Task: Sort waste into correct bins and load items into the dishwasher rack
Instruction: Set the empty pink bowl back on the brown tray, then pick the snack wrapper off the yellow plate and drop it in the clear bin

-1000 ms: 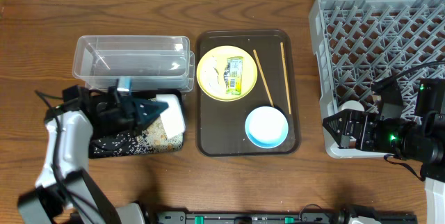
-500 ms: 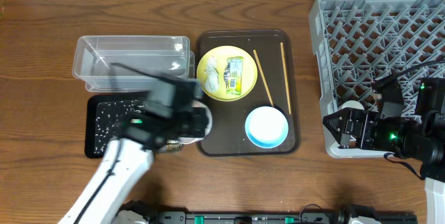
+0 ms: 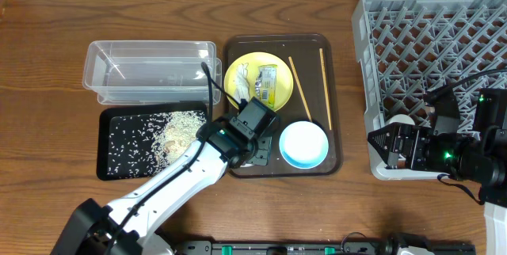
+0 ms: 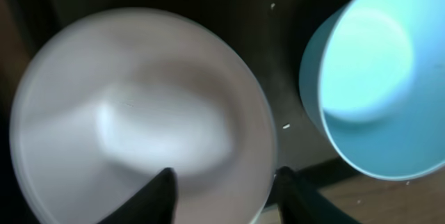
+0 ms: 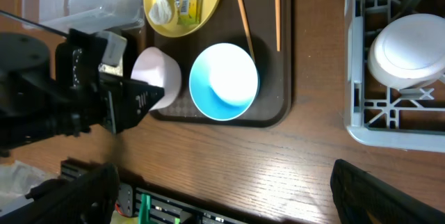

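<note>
A white bowl (image 4: 139, 113) sits at the front left corner of the brown tray, opening up. My left gripper (image 4: 224, 175) is open over it, one finger inside the bowl and the other just outside its rim. In the overhead view the left gripper (image 3: 252, 146) hides most of that bowl. The light-blue bowl (image 3: 303, 144) stands right beside it. On the yellow plate (image 3: 255, 100) lie crumpled paper (image 3: 242, 81) and a green wrapper (image 3: 267, 85). Two chopsticks (image 3: 299, 89) lie on the tray. Rice grains cover the black tray (image 3: 107, 156). My right gripper (image 3: 382, 149) is open at the dishwasher rack's (image 3: 436, 41) front left corner.
The clear tub (image 3: 150, 69) stands behind the black tray. The brown serving tray (image 3: 238, 168) lies mid-table. Another white bowl (image 5: 407, 43) sits upside down in the rack's front left cell. Bare wood (image 5: 292, 161) lies under the right gripper.
My left arm swung right from the black tray to the brown tray with the white bowl, leaving rice on the black tray. Its jaws have opened. The right arm has not moved.
</note>
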Tool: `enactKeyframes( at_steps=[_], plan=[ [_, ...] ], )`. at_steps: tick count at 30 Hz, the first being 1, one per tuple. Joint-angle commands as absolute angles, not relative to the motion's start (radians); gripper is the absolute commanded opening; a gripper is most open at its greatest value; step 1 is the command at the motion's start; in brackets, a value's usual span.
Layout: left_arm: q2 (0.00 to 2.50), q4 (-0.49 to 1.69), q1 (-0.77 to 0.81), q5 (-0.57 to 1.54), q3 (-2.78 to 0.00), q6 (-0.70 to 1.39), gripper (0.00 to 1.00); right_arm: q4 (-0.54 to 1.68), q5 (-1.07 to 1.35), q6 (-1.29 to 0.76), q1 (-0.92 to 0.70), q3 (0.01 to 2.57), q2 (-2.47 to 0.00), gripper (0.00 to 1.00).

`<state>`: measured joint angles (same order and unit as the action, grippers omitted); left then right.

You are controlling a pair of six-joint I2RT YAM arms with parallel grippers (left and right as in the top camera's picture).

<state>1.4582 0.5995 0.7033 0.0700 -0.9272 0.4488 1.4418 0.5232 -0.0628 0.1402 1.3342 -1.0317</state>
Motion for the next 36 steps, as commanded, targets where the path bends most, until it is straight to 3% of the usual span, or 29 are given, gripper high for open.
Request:
enactKeyframes(
  at_steps=[1, 10, 16, 28, 30, 34, 36],
  plan=[
    [1.422, 0.609, 0.702, 0.033, -1.037, 0.399, 0.57, 1.439, 0.524, -0.047, 0.143, 1.345, -1.027, 0.95],
    [1.458, 0.485, 0.638, -0.123, -1.114, 0.263, 0.63, 1.439, 0.524, -0.047, 0.143, 1.345, -1.027, 0.95],
    [1.657, 0.304, 0.523, 0.037, -1.127, 0.112, 0.63, 1.440, 0.524, -0.047, 0.143, 1.345, -1.027, 0.95],
    [1.983, 0.301, 0.527, 0.145, -1.281, 0.051, 0.62, 1.436, 0.520, -0.047, 0.143, 1.345, -1.027, 0.96],
    [2.011, 0.308, 0.528, 0.159, -1.281, 0.067, 0.56, 1.436, 0.520, -0.047, 0.143, 1.345, -1.027, 0.96],
    [2.009, 0.322, 0.527, 0.162, -1.284, 0.096, 0.19, 1.436, 0.520, -0.047, 0.143, 1.345, -1.027, 0.96],
    [1.983, 0.341, 0.527, 0.161, -1.301, 0.099, 0.06, 1.436, 0.520, -0.047, 0.143, 1.345, -1.027, 0.96]
  ],
)
